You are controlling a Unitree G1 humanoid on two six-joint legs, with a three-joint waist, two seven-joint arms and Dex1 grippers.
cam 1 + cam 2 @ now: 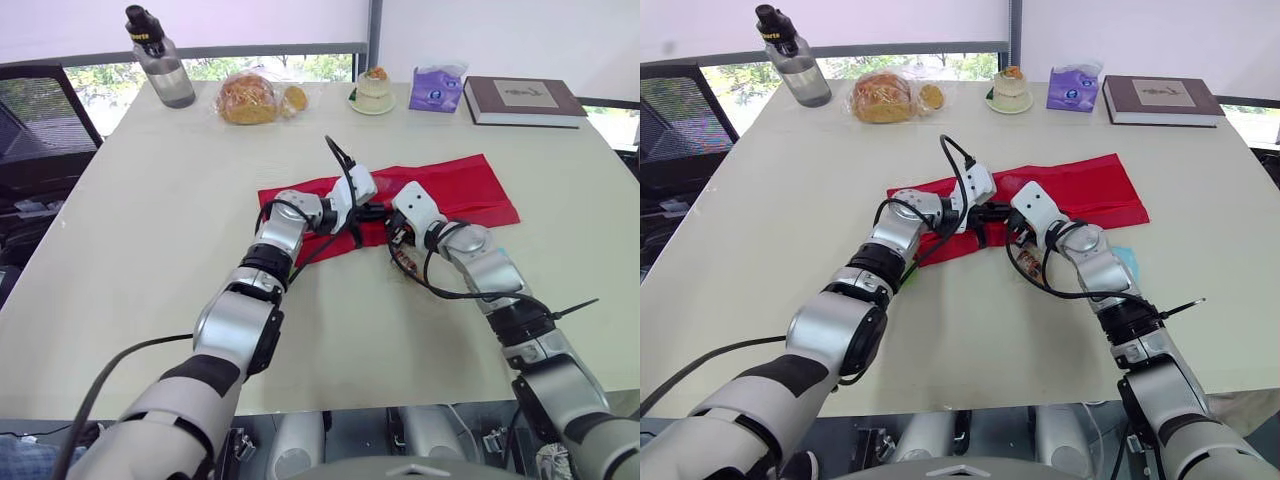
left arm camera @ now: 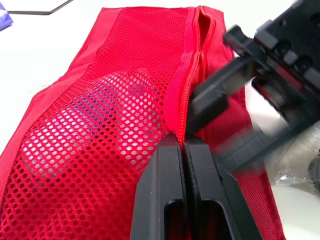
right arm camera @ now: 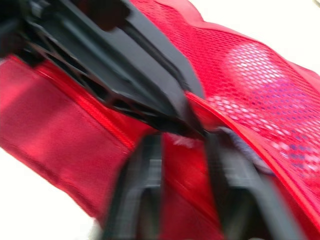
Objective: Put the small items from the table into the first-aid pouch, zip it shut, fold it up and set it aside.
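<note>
The red mesh first-aid pouch (image 1: 460,190) lies flat across the middle of the table (image 1: 150,230), its zipper partly open at the far end. My left gripper (image 2: 183,142) is shut on the zipper seam near the pouch's middle. Facing it, my right gripper (image 3: 185,145) has its fingers apart, with red pouch fabric between them. A blue item (image 2: 135,95) shows through the mesh inside. A small brownish packet (image 1: 1028,265) lies on the table under my right wrist. A light blue item (image 1: 1123,262) lies beside my right forearm.
Along the table's far edge stand a water bottle (image 1: 160,60), a bag of bread (image 1: 250,98), a small cake on a plate (image 1: 373,90), a purple tissue pack (image 1: 436,88) and a book (image 1: 522,100). A black chair (image 1: 40,110) stands at the left.
</note>
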